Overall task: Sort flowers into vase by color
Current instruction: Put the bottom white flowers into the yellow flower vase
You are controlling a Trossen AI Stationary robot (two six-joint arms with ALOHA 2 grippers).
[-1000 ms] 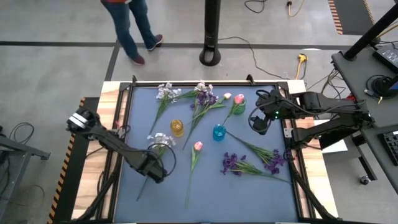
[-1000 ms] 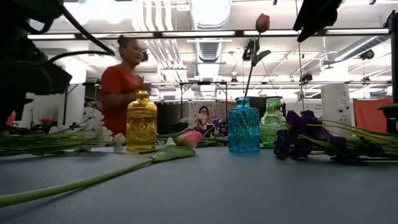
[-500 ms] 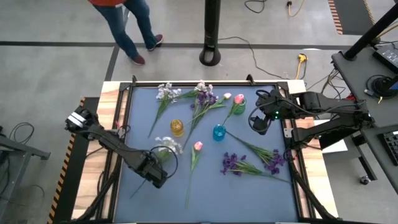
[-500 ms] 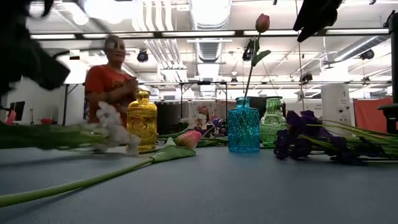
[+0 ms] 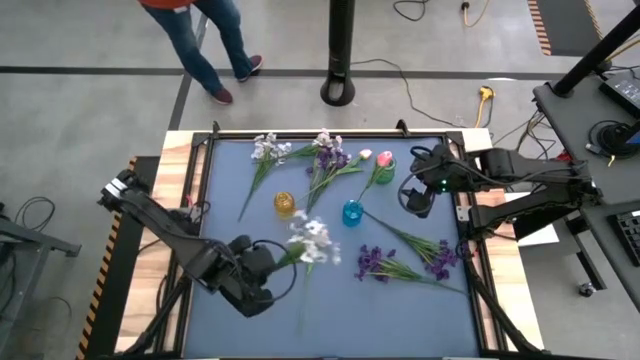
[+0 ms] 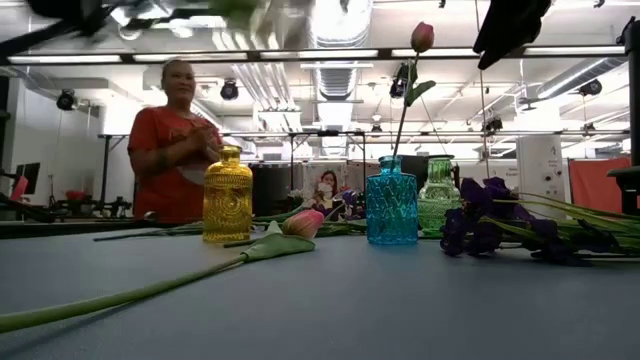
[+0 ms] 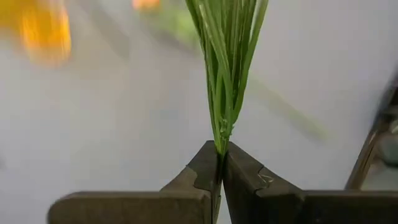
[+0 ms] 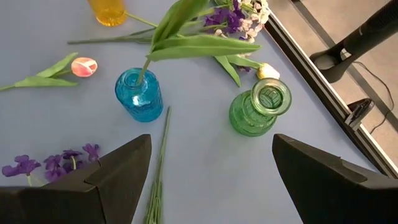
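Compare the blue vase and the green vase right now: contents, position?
The blue vase holds a tall green stem with leaves; the green vase looks empty through its open mouth. In the high view the blue vase stands nearer the table's middle, the green vase nearer the far edge. Both are upright, textured glass bottles.

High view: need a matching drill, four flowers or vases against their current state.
1. white blossom spray, mid-table
2. blue glass vase
3. green glass vase
4. dark purple blossom spray, front right

A. empty
B. lying flat on the blue table mat
C. stem clamped in the left gripper
D. holds the pink tulip

Pairs: 1-C, 2-D, 3-A, 4-B
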